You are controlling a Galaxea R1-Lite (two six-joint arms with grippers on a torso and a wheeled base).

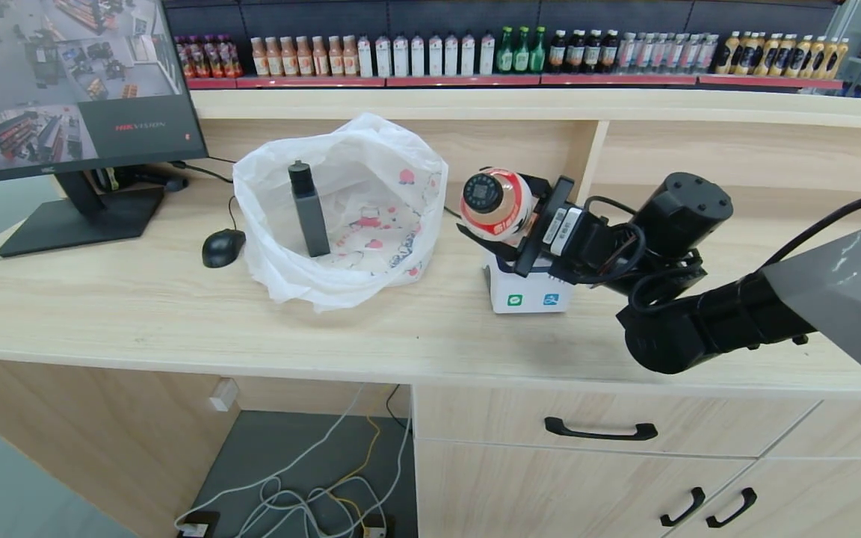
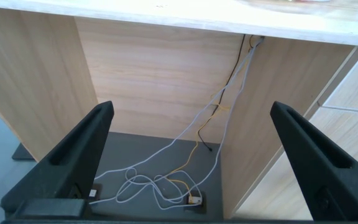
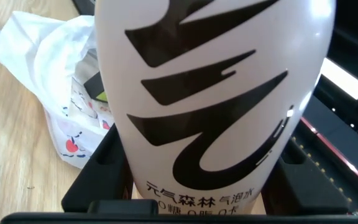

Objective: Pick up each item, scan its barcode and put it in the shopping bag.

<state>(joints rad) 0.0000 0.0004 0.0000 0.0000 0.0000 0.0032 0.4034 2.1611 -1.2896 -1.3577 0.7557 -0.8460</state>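
Note:
My right gripper (image 1: 504, 224) is shut on a pale bottle (image 1: 496, 203) with a red band and a dark cap, held tilted, cap up, above the white scanner box (image 1: 531, 295) on the counter. Up close in the right wrist view the bottle (image 3: 213, 93) shows white with black strokes, its sides clamped between the black fingers (image 3: 92, 180). To the left stands the white shopping bag (image 1: 341, 209), open, with a dark grey bottle (image 1: 309, 211) upright inside. My left gripper (image 2: 194, 155) hangs open below the counter, facing the leg space and cables.
A black mouse (image 1: 223, 247) lies left of the bag and a monitor (image 1: 64, 82) stands at the far left. The wooden counter (image 1: 176, 314) has a raised back ledge. Drawers with black handles (image 1: 601, 430) sit below; shelves of bottles (image 1: 513, 52) line the back.

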